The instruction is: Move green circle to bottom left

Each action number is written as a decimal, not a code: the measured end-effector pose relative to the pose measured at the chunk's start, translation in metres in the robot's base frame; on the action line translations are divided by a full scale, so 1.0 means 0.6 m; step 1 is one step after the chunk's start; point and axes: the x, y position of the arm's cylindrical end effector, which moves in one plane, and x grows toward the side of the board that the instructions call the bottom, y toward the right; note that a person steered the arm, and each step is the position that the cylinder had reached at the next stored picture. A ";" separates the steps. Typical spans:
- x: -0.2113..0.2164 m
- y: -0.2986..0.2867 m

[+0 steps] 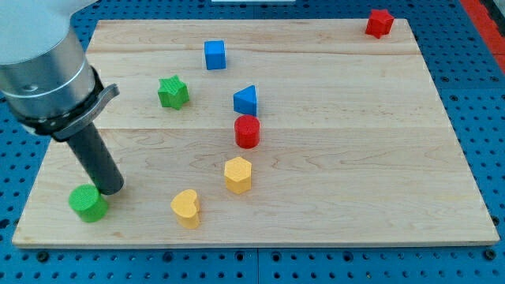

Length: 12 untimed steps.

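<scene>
The green circle, a short cylinder, sits near the board's bottom left corner. My tip rests on the board just to the right of it and slightly toward the view's top, touching or nearly touching its side. The dark rod rises up and to the left into the grey arm body at the view's top left.
On the wooden board: a green star, a blue cube, a blue triangle, a red cylinder, a yellow hexagon, a yellow heart, and a red cube at the top right corner.
</scene>
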 end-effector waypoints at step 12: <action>0.057 -0.056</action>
